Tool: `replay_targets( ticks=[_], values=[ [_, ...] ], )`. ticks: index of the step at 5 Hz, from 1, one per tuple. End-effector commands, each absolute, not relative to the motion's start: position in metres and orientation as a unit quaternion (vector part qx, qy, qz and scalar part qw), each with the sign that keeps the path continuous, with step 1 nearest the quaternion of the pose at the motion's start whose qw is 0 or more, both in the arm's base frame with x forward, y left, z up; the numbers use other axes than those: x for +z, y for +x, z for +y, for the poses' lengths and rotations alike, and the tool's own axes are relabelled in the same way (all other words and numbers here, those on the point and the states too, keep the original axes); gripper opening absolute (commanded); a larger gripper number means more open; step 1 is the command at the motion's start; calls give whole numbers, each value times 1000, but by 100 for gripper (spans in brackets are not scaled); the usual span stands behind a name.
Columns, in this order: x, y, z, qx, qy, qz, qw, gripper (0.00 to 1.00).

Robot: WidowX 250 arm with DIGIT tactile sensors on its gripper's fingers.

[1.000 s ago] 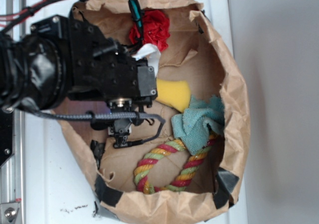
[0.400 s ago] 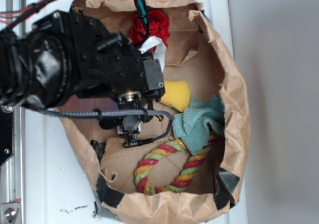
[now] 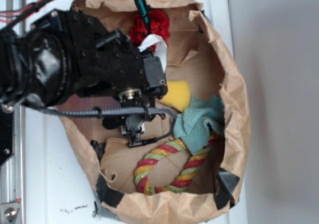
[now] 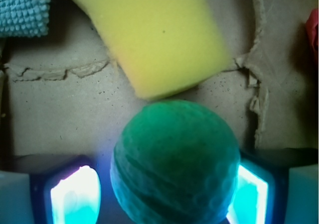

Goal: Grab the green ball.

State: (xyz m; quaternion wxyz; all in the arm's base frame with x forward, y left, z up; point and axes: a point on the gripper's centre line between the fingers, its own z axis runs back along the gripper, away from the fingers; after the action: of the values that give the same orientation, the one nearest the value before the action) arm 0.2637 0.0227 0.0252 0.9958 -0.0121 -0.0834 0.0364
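The green ball (image 4: 175, 163) sits between the fingers (image 4: 75, 196), seemingly gripped, just beside the yellow sponge (image 4: 157, 32).

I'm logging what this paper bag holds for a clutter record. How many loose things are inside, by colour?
Green: 1, the green ball
Yellow: 1, the sponge
Teal: 1, the cloth
Red: 1, a crumpled item
Multicolour: 1, the rope ring
Total: 5
The ball sits between the fingers of the gripper.
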Motion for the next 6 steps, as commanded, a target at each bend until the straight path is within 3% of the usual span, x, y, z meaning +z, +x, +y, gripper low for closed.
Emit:
replay_targets(
  ticks=[1,4,5,6],
  values=[
    [41,273,28,43,-20,-113,992,0],
    [43,266,33,38,-18,-111,993,0],
    [52,263,33,38,-11,-110,993,0],
    [78,256,34,48,-6,-110,993,0]
  ],
)
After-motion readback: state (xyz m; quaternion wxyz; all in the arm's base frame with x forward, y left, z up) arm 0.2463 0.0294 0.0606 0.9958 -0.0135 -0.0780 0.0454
